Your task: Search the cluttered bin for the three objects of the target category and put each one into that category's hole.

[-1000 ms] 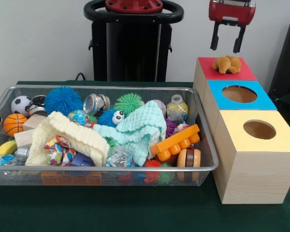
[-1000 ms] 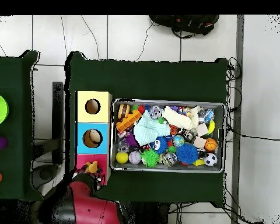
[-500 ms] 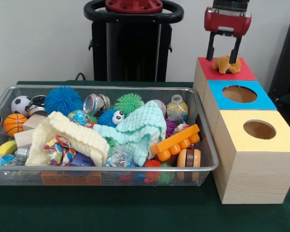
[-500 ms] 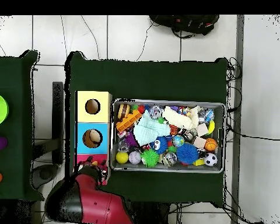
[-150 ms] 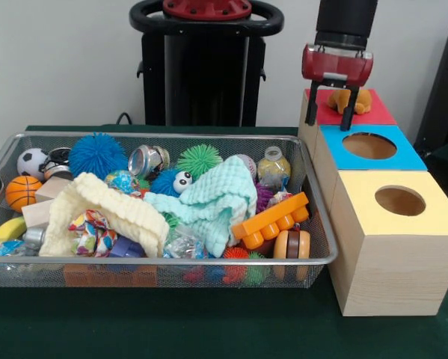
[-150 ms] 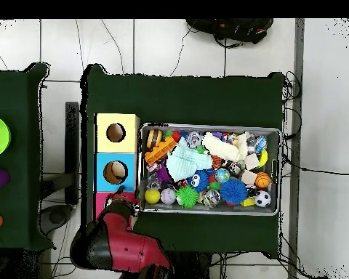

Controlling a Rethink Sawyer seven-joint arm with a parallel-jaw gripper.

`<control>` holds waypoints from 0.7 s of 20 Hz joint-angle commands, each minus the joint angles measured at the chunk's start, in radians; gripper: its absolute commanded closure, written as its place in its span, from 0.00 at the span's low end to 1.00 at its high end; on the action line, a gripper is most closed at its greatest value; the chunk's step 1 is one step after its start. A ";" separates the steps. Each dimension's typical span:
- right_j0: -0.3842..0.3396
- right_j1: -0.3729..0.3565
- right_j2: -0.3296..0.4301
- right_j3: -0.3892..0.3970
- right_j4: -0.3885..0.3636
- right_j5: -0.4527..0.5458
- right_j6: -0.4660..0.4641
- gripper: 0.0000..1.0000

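A small orange-brown plush toy (image 5: 354, 98) lies on top of the red box (image 5: 377, 115), over the spot where its hole would be. My gripper (image 5: 330, 108) hangs open at the red box's left front corner, its two black fingers (image 5: 311, 103) spread and empty, with the toy just behind them. The wire bin (image 5: 171, 263) to the left is heaped with toys. In the overhead view my red arm (image 6: 115, 243) covers most of the red box (image 6: 102, 204).
The blue box (image 5: 410, 159) and yellow box (image 5: 433, 217) with open round holes stand in front of the red one. The bin (image 6: 278, 173) holds balls, spiky balls, an orange brick (image 5: 272, 219), cloths (image 5: 209, 202), a jar and blocks. A black pedestal stands behind.
The gripper came down over the red box, then shifted left toward the bin and lower. The plush toy stayed where it was on the red box.
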 commanded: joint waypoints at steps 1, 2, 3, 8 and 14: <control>-0.024 0.117 0.117 0.029 -0.024 -0.004 0.247 0.00; -0.031 0.133 0.124 0.027 -0.034 -0.027 0.249 0.00; -0.037 0.144 0.131 0.028 -0.042 -0.044 0.255 0.00; -0.025 0.086 0.125 0.059 -0.025 0.009 0.257 0.00; -0.026 -0.009 0.117 0.078 0.000 0.146 0.227 0.00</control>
